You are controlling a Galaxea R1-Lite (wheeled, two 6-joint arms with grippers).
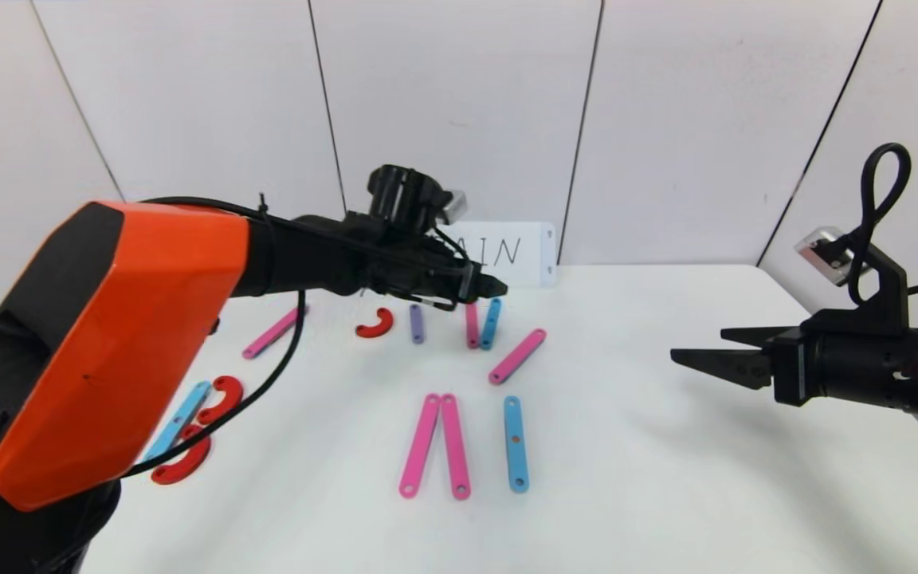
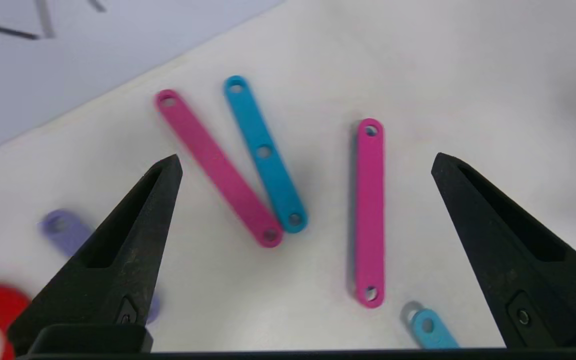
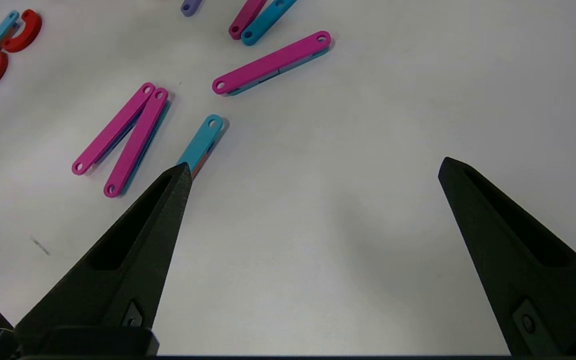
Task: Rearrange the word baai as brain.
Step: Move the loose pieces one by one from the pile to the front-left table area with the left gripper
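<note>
Plastic pieces of the word (image 1: 443, 375) lie scattered across the white worktop (image 1: 666, 494), some already forming a B, an A without its crossbar and an I. Your left gripper (image 1: 484, 287) hovers at the far middle of the layout, jaws released and holding nothing; in the left wrist view they straddle a short pink bar (image 2: 218, 167) and a blue bar (image 2: 264, 152) that meet at one end in a narrow V. A separate pink bar (image 2: 369, 212) lies just beside that pair, also between the jaws.

Further findings:
- A purple bar (image 1: 417, 324) and a red curve (image 1: 376, 324) lie to the left of the pair; another pink bar (image 1: 271, 332) lies further left.
- Two long pink bars (image 1: 435, 445), touching at their far ends, and a long blue bar (image 1: 515, 443) occupy the near middle.
- A blue bar with two red curves (image 1: 196, 430) sits near left, partly hidden behind the left arm.
- The white card (image 1: 519, 253) stands at the rear, partly hidden.
- Your right gripper (image 1: 702, 359) is parked well to the right above bare worktop, jaws released.

Recommendation, as judgement only: you appear to be selecting a piece from the rear group. Commit to one bar. The spread as it stands spans three, so narrow the jaws before descending and centre on the chosen bar's middle hole. Come down squarely; these flat pieces look likely to skid. Keep clear of the neighbouring bar where the ends touch.
</note>
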